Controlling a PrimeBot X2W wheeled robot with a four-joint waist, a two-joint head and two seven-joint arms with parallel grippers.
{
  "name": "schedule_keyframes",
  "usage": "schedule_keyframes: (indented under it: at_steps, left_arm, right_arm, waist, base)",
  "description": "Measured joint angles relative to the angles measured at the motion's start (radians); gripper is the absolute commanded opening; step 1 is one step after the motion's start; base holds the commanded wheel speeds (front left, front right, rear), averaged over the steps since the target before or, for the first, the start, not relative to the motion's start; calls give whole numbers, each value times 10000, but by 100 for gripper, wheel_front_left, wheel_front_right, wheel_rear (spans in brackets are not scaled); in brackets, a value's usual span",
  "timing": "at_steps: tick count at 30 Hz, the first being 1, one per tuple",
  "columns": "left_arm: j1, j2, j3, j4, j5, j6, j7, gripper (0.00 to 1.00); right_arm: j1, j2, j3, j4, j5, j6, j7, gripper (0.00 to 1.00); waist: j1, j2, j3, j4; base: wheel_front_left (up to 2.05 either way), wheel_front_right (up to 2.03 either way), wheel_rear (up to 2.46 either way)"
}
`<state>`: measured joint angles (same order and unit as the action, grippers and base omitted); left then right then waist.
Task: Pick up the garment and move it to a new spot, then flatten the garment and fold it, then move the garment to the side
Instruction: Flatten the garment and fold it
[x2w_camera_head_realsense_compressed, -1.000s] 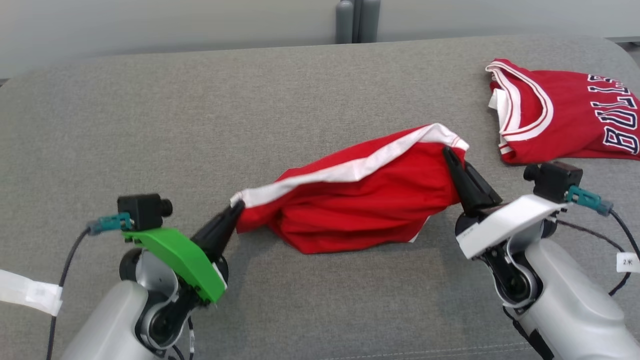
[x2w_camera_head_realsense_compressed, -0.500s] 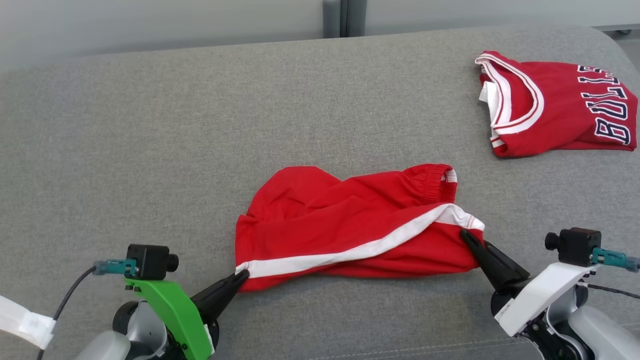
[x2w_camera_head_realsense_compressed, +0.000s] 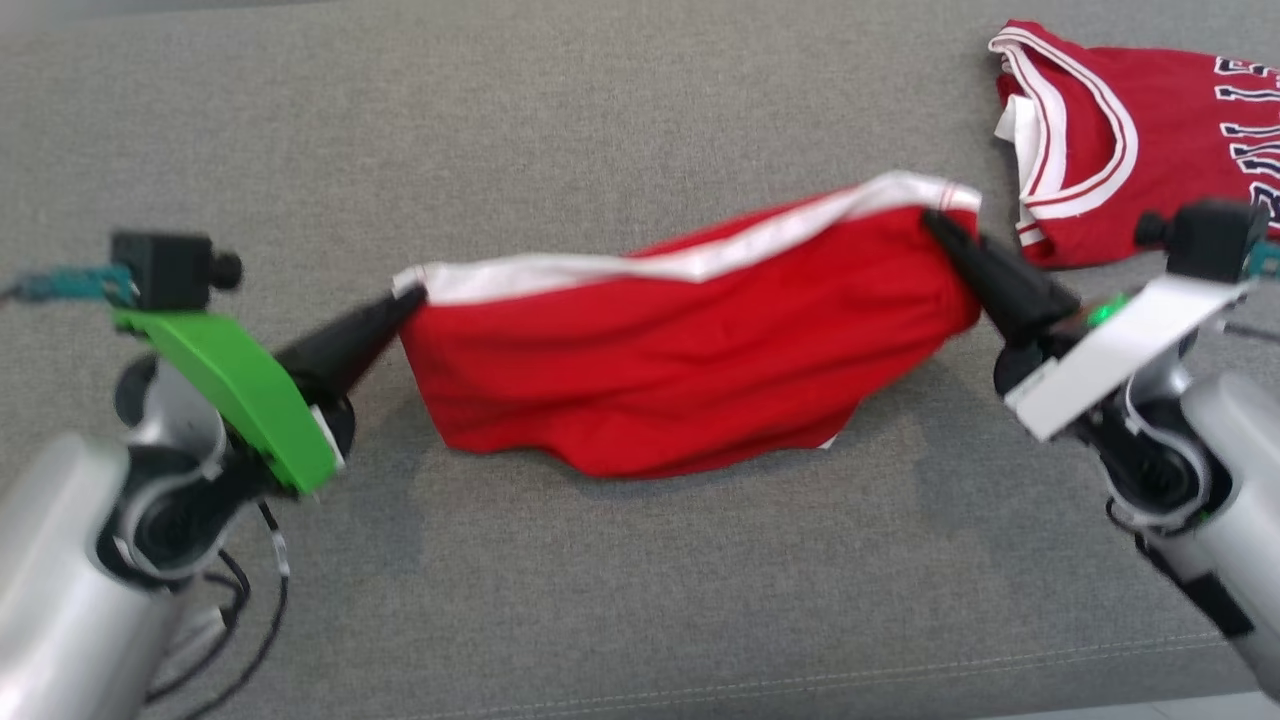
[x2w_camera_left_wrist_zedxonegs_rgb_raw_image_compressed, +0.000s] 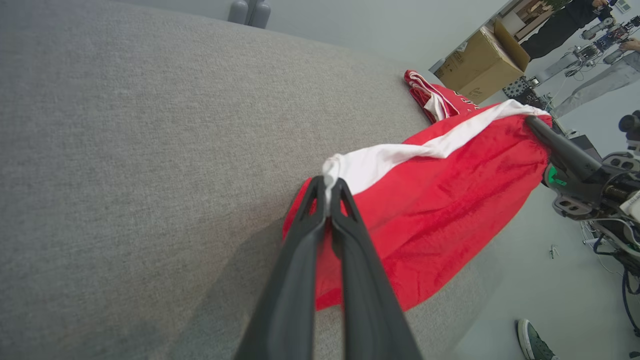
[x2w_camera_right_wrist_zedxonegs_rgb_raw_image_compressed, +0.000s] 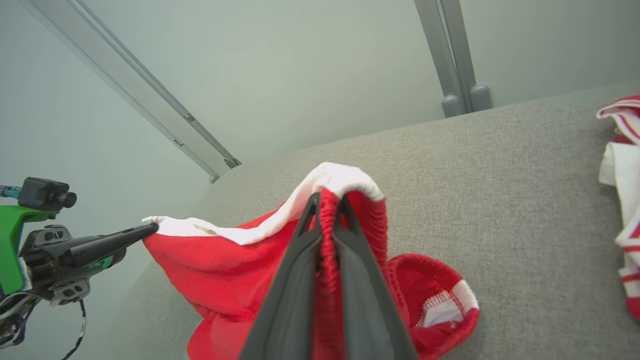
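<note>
The garment (x2w_camera_head_realsense_compressed: 680, 360) is a pair of red shorts with a white side stripe, hanging stretched between my two grippers above the grey surface. My left gripper (x2w_camera_head_realsense_compressed: 408, 297) is shut on its left corner, where the white stripe ends (x2w_camera_left_wrist_zedxonegs_rgb_raw_image_compressed: 340, 170). My right gripper (x2w_camera_head_realsense_compressed: 932, 218) is shut on the elastic waistband at the right end (x2w_camera_right_wrist_zedxonegs_rgb_raw_image_compressed: 327, 200). The shorts (x2w_camera_left_wrist_zedxonegs_rgb_raw_image_compressed: 440, 210) sag in the middle, and their lower hem hangs low over the cushion. In the right wrist view the red cloth (x2w_camera_right_wrist_zedxonegs_rgb_raw_image_compressed: 240, 280) spans from my own fingers to the left gripper (x2w_camera_right_wrist_zedxonegs_rgb_raw_image_compressed: 152, 228).
A red jersey (x2w_camera_head_realsense_compressed: 1130, 140) with white trim and dark lettering lies folded at the far right, close behind the right gripper. The grey upholstered surface (x2w_camera_head_realsense_compressed: 600, 120) stretches wide to the left and back. Its front edge (x2w_camera_head_realsense_compressed: 900, 680) runs near my arms. A cardboard box (x2w_camera_left_wrist_zedxonegs_rgb_raw_image_compressed: 480, 60) stands beyond.
The shorts lay on the surface half a second ago; now both grippers have raised them again and pulled them taut. The head camera has also tilted down, shifting the whole picture.
</note>
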<state>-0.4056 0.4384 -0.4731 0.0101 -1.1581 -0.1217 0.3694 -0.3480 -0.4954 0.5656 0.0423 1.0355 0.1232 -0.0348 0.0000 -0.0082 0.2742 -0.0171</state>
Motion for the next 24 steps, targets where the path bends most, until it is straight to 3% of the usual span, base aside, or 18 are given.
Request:
schedule_keyframes:
  at_steps: [4,9,12,15,18,20,24]
  left_arm:
    - [-1910,117,412,500,92,255,360,0]
    - [-4625,153,1241,989,836,508,0,0]
    - [-5973,81,1346,1312,1680,326,-585,0]
    - [-6932,-412,1639,1438,1965,232,-1444,0]
    - [-7488,-713,1730,1427,2006,127,-1923,0]
    - [-7426,-729,1423,1475,2033,75,-2040,0]
    - [-6137,-821,915,1774,2021,-4,-2389,0]
  right_arm:
    - [-2085,228,-278,368,121,0,669,0]
    - [-4732,825,-717,905,-111,-31,1005,0]
    - [-6019,1204,-1287,1446,-464,-303,552,0]
    - [-6890,1484,-1988,1753,-738,-458,-407,0]
    - [-7358,1687,-2215,1914,-792,-399,-1095,0]
    - [-7229,1680,-1847,2163,-869,-263,-1141,0]
    - [-5719,1536,-963,2784,-1152,-138,-1156,0]
  waist:
    - [0,0,487,-34]
    - [0,0,1122,-109]
    - [1,0,1422,-166]
    - [1,0,1506,-186]
    - [1,0,1391,-159]
    - [1,0,1285,-105]
    - [1,0,1052,24]
  base:
    - [0,0,0]
    - [0,0,0]
    - [0,0,0]
    - [0,0,0]
    - [0,0,0]
    - [0,0,0]
    - [0,0,0]
